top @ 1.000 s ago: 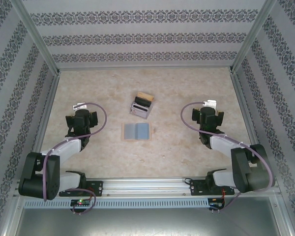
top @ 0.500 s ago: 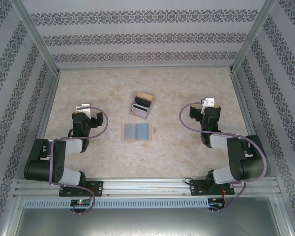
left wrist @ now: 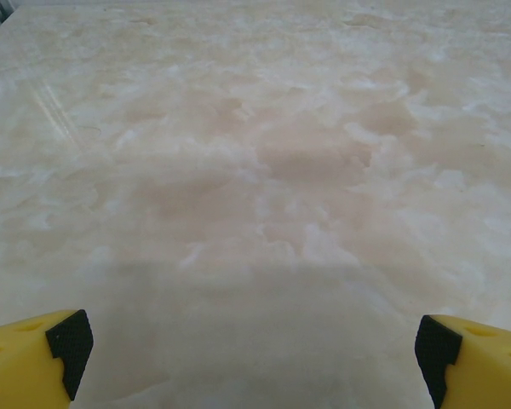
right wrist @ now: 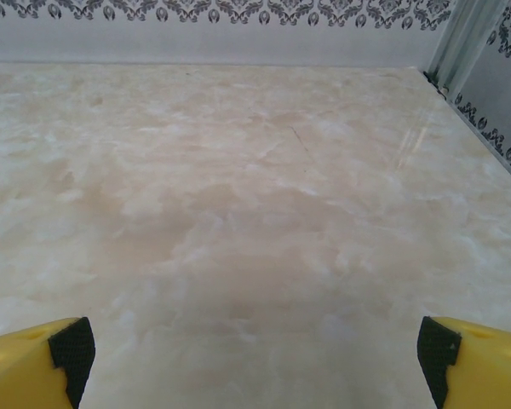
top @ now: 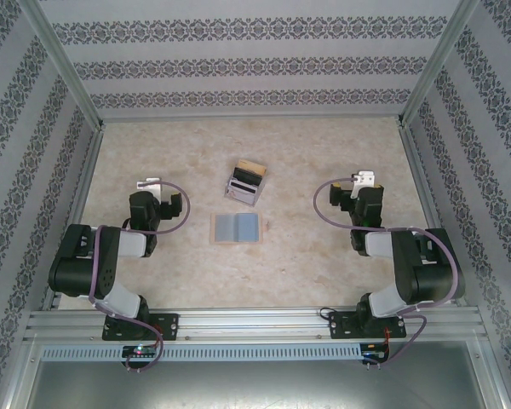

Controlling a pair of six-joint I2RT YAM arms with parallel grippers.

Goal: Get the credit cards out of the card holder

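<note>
A grey-blue tray lies flat on the desk [top: 324, 153] near the card holder [top: 245, 182] — no cards extracted yet; left hand [left wrist: 255, 349] and right hand [right wrist: 255, 354] gape wide, empty, flanking them.

The fingers of the left gripper [left wrist: 251, 358] and the right gripper [right wrist: 254, 358] are cut off by the lower edges of the wrist views. From above, the cards [top: 237, 227] cannot be counted, and the contents of the holder [top: 246, 182] are too small to be told.
</note>
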